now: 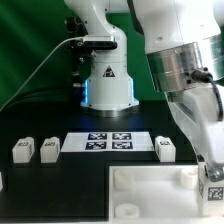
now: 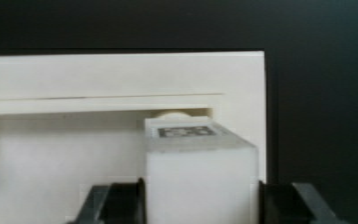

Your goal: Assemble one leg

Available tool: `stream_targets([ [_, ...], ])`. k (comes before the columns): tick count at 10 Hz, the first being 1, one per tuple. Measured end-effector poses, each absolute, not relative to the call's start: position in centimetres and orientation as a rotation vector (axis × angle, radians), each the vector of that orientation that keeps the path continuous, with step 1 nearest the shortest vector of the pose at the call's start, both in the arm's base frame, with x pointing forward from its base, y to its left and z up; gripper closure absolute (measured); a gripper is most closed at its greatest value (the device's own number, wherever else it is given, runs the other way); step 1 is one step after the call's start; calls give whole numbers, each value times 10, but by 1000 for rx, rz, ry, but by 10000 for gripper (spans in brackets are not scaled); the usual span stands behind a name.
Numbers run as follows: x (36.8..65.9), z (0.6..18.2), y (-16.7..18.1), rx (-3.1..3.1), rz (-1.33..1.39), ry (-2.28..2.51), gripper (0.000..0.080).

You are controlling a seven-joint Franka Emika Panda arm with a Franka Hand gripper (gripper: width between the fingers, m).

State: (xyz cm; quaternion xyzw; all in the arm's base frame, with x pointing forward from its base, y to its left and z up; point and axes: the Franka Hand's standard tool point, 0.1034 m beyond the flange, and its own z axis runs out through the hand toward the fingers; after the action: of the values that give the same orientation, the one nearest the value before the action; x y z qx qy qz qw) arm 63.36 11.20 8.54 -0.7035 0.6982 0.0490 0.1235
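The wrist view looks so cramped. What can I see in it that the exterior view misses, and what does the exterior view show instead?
Only the wrist view shows the gripper closed on a leg, its fingers pressing both sides, with the leg's tagged end near the white panel.

Only the exterior view shows three loose legs on the black table, the marker board between them, and the robot's base.

Both show the white panel and the held leg.
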Motion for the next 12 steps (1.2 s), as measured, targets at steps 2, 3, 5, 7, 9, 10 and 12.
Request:
stream_targets([
  [2,633,84,113,-2132,130,1952,390],
  [3,629,82,117,-2309,130,1772,252],
  [5,630,91,127,-2584,115,1438,179],
  [7,629,89,125,-2723,84,1139,156],
  [9,629,90,126,-2944,61,650,150],
  [10,635,89,127,-3012,33,378,150],
  [12,639,76,114,-3035,21,7,150],
])
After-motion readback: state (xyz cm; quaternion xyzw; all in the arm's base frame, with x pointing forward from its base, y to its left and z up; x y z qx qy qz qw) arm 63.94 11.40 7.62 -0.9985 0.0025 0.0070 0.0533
